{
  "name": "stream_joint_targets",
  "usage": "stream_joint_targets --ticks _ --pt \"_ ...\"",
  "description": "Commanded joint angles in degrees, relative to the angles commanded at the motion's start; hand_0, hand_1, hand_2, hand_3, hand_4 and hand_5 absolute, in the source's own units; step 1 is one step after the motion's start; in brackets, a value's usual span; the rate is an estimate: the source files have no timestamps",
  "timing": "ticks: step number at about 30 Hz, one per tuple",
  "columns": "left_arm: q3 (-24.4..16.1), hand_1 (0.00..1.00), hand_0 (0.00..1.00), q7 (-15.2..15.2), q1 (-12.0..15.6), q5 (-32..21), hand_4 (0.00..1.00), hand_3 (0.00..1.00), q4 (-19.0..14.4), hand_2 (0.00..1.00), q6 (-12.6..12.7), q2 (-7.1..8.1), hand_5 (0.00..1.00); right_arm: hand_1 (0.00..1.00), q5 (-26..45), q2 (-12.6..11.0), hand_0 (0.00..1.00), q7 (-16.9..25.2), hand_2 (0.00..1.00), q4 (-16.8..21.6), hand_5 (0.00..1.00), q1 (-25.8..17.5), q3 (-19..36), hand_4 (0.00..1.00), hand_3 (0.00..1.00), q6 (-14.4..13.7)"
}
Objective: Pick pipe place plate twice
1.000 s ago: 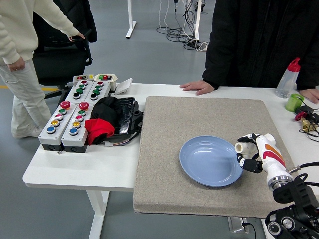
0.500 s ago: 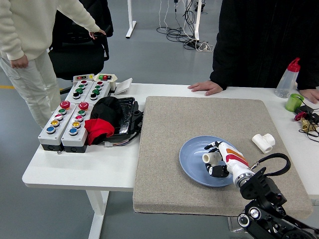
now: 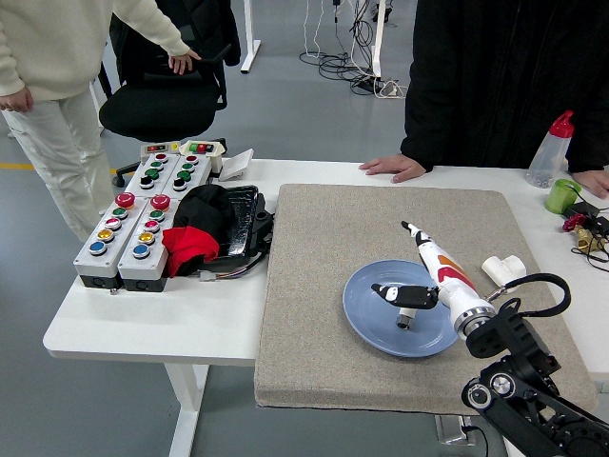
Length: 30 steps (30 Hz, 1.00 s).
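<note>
Reached in from the lower right with the right hand (image 3: pixel 425 276) over the blue plate (image 3: pixel 366 319), fingers spread wide and empty. Left one white pipe tee (image 3: pixel 503 269) on the grey mat (image 3: pixel 324 286), just right of the plate.

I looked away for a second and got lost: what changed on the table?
The right hand carried a white pipe piece leftward over the blue plate, then spread its fingers; I can see that piece on the plate now. The plate, the other pipe piece on the mat and the button boxes stayed put.
</note>
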Motion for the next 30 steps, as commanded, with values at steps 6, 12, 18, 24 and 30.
stream_joint_targets --ticks 6,12,18,24,30 --pt "0.45 0.691 0.685 -0.18 -0.60 -0.53 0.526 0.663 0.03 0.732 0.04 0.22 0.998 0.957 -0.54 -5.06 0.998 -1.60 0.998 -7.44 0.400 3.52 6.75 0.864 0.998 -1.11" --pt "0.31 0.692 0.685 0.00 -1.09 -0.28 0.524 0.662 -0.02 0.730 -0.06 0.20 0.998 0.953 4.80 -7.83 0.998 -1.99 0.998 -18.98 0.391 8.82 3.11 0.857 0.998 4.02" --pt "0.18 0.692 0.684 0.18 -1.13 0.13 0.522 0.661 -0.10 0.730 -0.20 -0.01 0.998 0.952 10.02 -5.85 0.998 -1.63 0.998 -27.61 0.393 12.52 -2.01 0.847 0.998 6.16" --pt "0.45 0.691 0.684 0.07 -1.14 -0.28 0.521 0.662 -0.11 0.730 -0.08 -0.05 0.998 0.949 13.73 -3.59 0.998 -0.67 0.998 -31.29 0.404 14.48 -5.40 0.854 0.998 6.90" --pt "0.77 0.691 0.683 0.09 -1.31 -0.45 0.521 0.663 -0.19 0.730 -0.19 -0.14 0.998 0.938 19.50 -1.12 0.998 -0.41 0.998 -38.27 0.409 17.15 -12.65 0.856 0.998 7.38"
